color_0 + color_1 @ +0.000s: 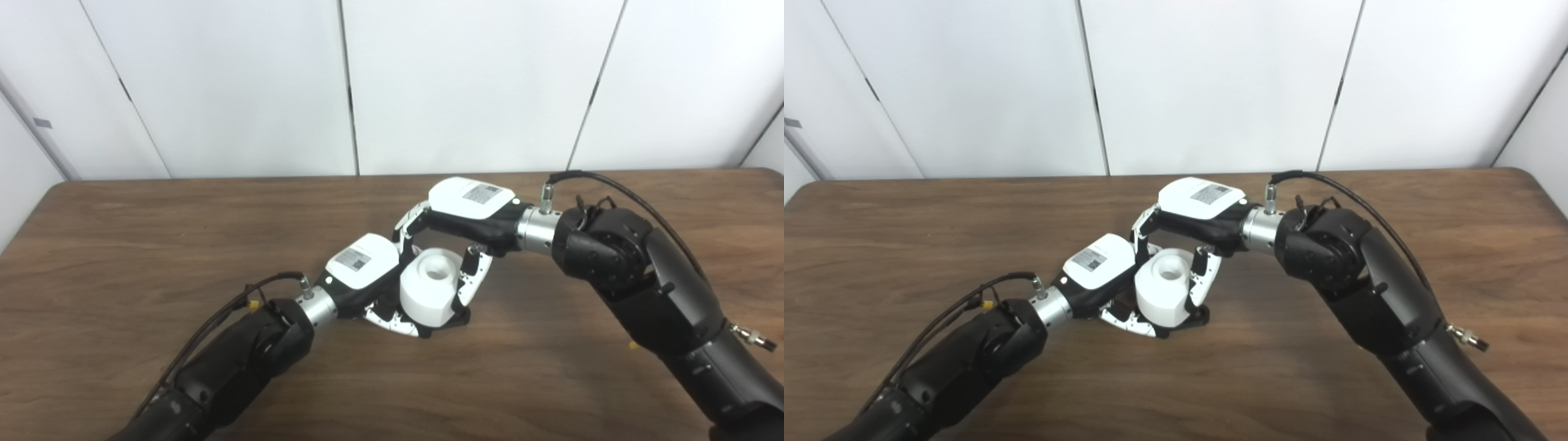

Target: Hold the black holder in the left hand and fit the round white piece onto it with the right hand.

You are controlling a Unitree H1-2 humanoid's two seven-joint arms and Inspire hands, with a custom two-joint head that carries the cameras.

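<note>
The round white piece [429, 285] with a hole in its top stands upright at the table's middle, over a black holder [456, 317] of which only a dark base edge shows. My left hand [367, 275] is at its left, fingers curled around the bottom, shut on the holder. My right hand [468, 214] reaches in from the right and above, with its thumb against the piece's right side and fingers behind it, shut on the white piece. It also shows in the right eye view [1167, 285]. Most of the holder is hidden.
The brown wooden table [153, 245] runs out on every side of the hands. White wall panels [245, 86] stand behind its far edge. A black cable [618, 187] loops off the right wrist.
</note>
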